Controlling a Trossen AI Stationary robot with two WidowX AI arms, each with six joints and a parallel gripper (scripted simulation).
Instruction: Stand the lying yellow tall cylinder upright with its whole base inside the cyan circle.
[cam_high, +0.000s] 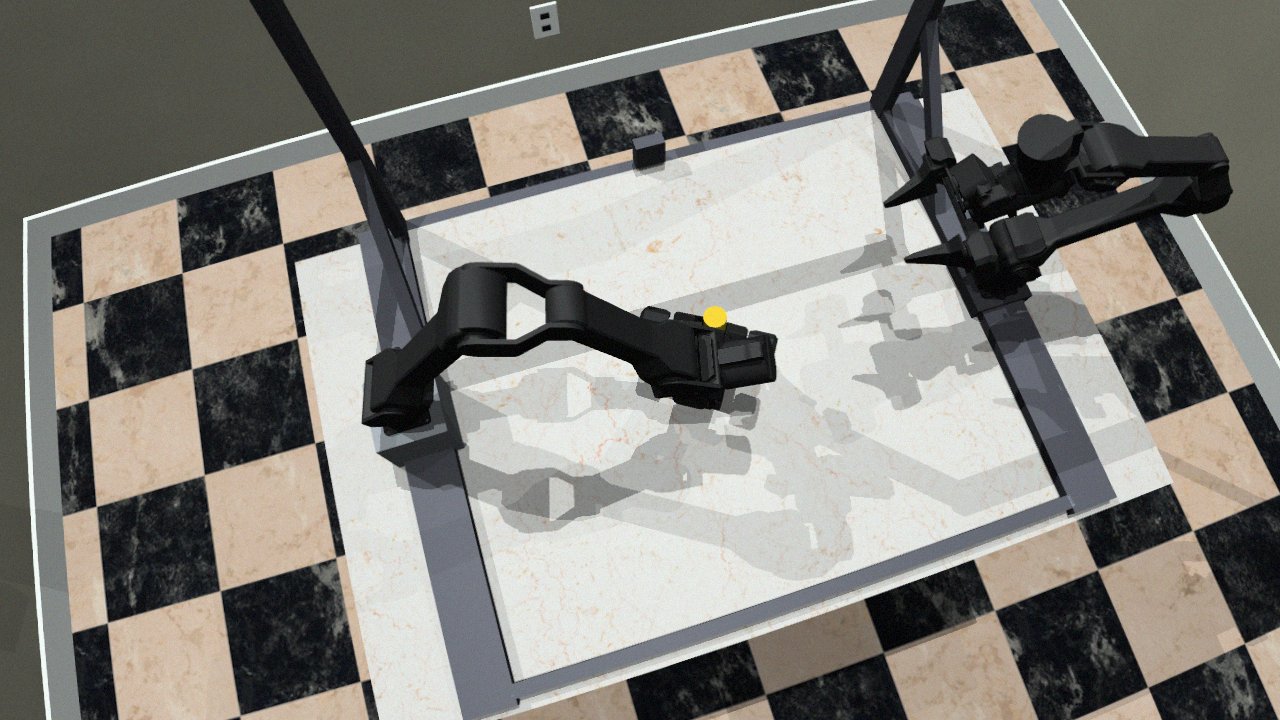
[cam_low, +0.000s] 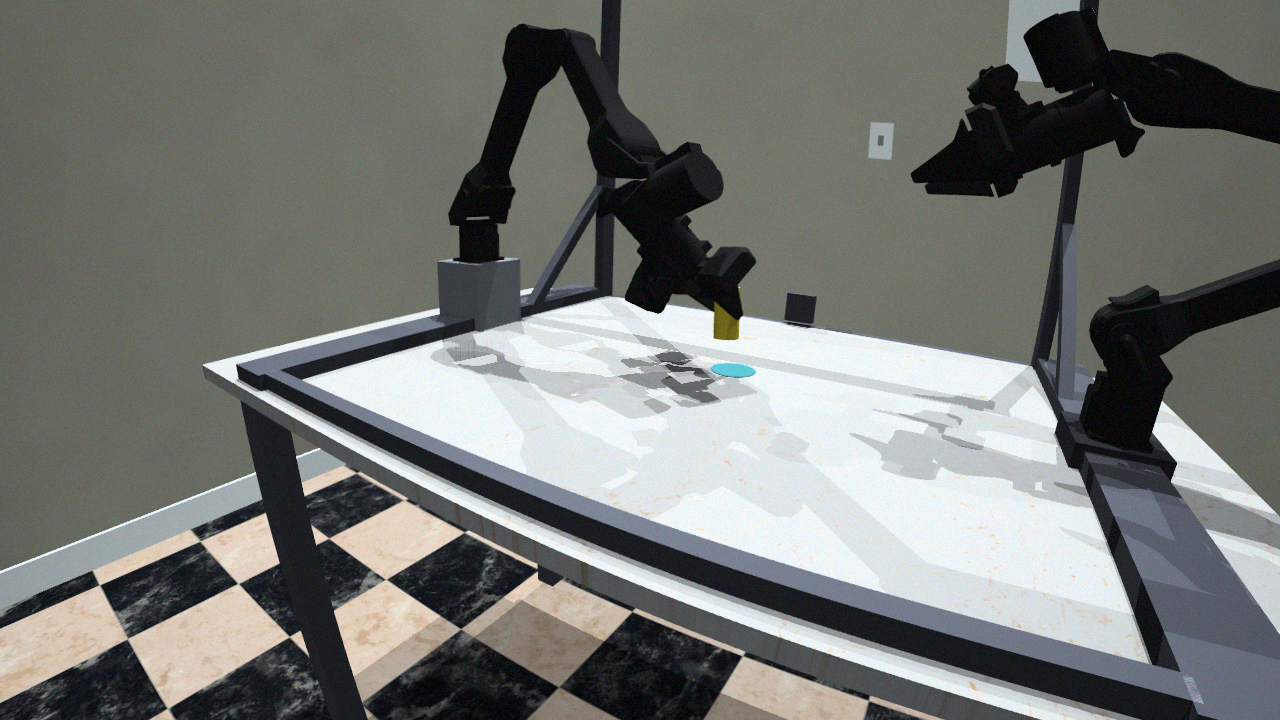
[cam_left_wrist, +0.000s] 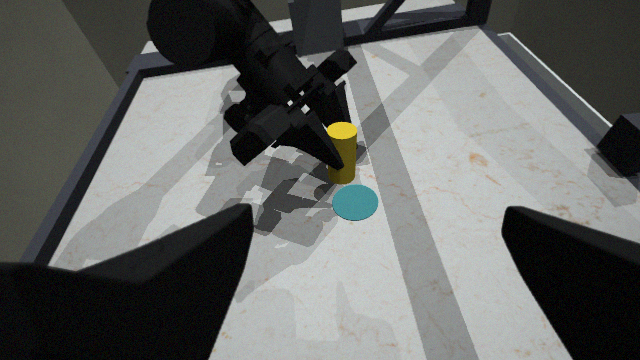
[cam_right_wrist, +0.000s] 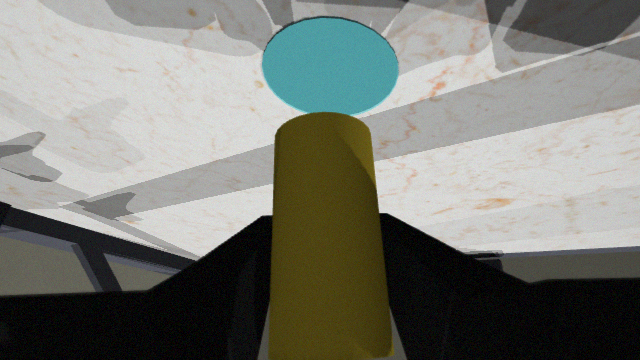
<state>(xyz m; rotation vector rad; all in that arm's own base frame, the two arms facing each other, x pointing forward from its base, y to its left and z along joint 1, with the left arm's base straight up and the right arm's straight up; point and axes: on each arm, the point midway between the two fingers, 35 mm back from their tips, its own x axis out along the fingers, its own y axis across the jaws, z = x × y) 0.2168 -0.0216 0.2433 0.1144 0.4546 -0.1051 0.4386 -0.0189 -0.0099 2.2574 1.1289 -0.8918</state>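
Note:
The yellow cylinder (cam_high: 714, 317) (cam_low: 725, 324) (cam_left_wrist: 348, 156) (cam_right_wrist: 325, 250) is held about upright in the air, its base above the table. My right gripper (cam_right_wrist: 324, 227) (cam_left_wrist: 348, 159) is shut on it, with a finger on each side. The cyan circle (cam_low: 733, 369) (cam_left_wrist: 355, 202) (cam_right_wrist: 330, 65) lies flat on the table, below and close to the cylinder; I cannot tell whether the base is fully over it. In the top view the circle is hidden. My left gripper (cam_high: 897, 231) (cam_low: 921, 181) (cam_left_wrist: 375, 217) is wide open and empty, raised well away from the cylinder.
A small dark box (cam_high: 648, 152) (cam_low: 800, 308) (cam_left_wrist: 625, 145) stands at the table's edge. A raised grey frame (cam_high: 805, 593) (cam_low: 626, 546) runs around the table, with upright posts (cam_high: 313, 89) (cam_low: 610, 134) at its corners. Arm shadows fall across the table.

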